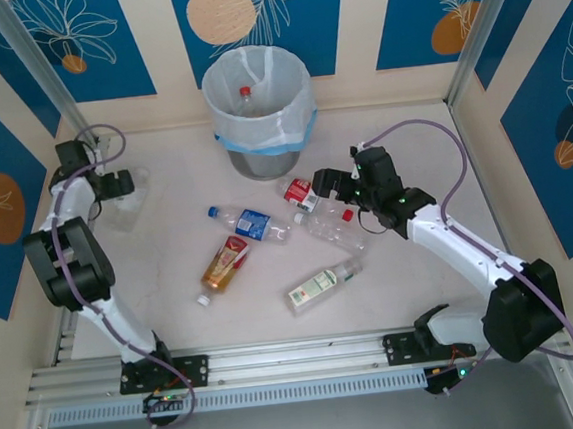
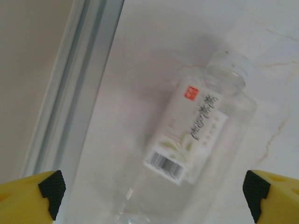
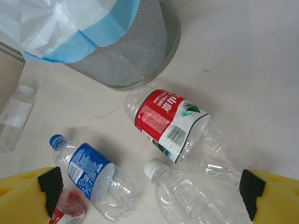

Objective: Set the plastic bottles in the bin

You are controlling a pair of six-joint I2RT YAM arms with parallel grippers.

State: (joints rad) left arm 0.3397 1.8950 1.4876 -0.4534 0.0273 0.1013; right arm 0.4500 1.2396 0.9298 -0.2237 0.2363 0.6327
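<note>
Poised over pale marbled counter (image 1: 170, 260).
Left hand (image 2: 153, 192) spread above clear white-labelled plastic bottle (image 2: 191, 135); right hand (image 3: 152, 191) spread above red-labelled plastic bottle (image 3: 168, 121).

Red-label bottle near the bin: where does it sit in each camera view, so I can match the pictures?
Top external: the red-label bottle lies mid-table, just below-right of the bin.
Right wrist: centre of the frame, just below the bin's mesh wall.
Left wrist: aimed instead at a white-label bottle beside a metal rail.
Shared landmark: the bin, in the top and right wrist views.
</note>
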